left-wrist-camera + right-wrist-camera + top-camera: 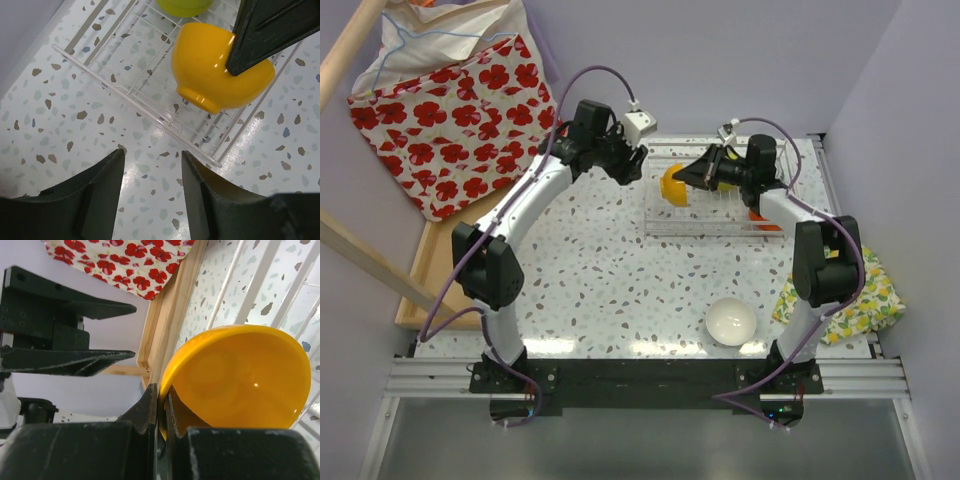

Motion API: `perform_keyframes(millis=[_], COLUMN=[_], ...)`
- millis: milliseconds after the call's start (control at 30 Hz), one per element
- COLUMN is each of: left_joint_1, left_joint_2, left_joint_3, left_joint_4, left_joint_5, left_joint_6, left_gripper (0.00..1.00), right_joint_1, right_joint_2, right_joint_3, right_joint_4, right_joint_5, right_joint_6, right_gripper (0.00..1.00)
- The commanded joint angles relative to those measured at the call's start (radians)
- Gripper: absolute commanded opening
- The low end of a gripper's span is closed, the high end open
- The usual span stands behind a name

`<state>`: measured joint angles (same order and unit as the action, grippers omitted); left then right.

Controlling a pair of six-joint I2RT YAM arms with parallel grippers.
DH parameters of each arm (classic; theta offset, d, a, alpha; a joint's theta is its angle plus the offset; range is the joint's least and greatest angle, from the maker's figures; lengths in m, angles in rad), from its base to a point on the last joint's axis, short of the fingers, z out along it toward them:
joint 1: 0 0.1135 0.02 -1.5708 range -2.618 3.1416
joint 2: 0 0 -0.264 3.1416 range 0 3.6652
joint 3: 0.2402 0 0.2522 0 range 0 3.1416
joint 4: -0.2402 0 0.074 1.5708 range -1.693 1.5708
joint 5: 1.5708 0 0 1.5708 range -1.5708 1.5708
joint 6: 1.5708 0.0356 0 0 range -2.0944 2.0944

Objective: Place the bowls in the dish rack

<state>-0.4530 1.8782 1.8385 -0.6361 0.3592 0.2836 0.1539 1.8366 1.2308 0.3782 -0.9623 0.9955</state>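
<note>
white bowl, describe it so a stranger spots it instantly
Start at the speckled table and go to its near edge, beside the right arm's base. The white bowl stands there upright and alone, unlike the orange-yellow bowl up at the dish rack.

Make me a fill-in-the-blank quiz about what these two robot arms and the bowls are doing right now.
1. The right gripper pinches the orange-yellow bowl by its ____.
2. The left gripper is open and holds ____.
3. The white bowl sits on the ____, outside the dish rack.
Missing words: rim; nothing; table.
</note>
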Motion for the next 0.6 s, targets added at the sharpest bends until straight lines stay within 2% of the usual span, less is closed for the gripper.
perform_keyframes(millis=[0, 67, 133, 167, 233, 267, 367, 567], left_joint_1=[-0.022, -0.032, -0.041, -0.044, -0.052, -0.053, -0.061, -0.073], left_joint_2=[0.051, 0.073, 0.102, 0.110, 0.130, 0.134, 0.162, 0.191], left_joint_3=[0.051, 0.074, 0.090, 0.105, 0.117, 0.129, 0.156, 0.179], left_joint_4=[0.052, 0.052, 0.053, 0.055, 0.061, 0.064, 0.067, 0.076], left_joint_5=[0.014, 0.009, 0.006, 0.001, -0.002, -0.006, -0.012, -0.019], left_joint_6=[-0.011, -0.009, -0.008, -0.008, -0.011, -0.012, -0.017, -0.027], left_gripper=[0.52, 0.48, 0.41, 0.33, 0.25, 0.17, 0.04, 0.01], right_joint_1=[-0.020, -0.031, -0.040, -0.046, -0.053, -0.056, -0.057, -0.059], right_joint_2=[0.010, 0.026, 0.041, 0.047, 0.069, 0.075, 0.092, 0.107], right_joint_3=[-0.020, -0.027, -0.028, -0.027, -0.016, -0.011, 0.007, -0.011], right_joint_4=[0.123, 0.122, 0.122, 0.119, 0.104, 0.100, 0.062, 0.018], right_joint_5=[-0.027, -0.027, -0.024, -0.024, -0.032, -0.038, -0.053, -0.079], right_joint_6=[0.100, 0.100, 0.109, 0.109, 0.109, 0.107, 0.080, 0.058], right_gripper=[0.00, 0.00, 0.00, 0.00, 0.00, 0.00, 0.00, 0.00])
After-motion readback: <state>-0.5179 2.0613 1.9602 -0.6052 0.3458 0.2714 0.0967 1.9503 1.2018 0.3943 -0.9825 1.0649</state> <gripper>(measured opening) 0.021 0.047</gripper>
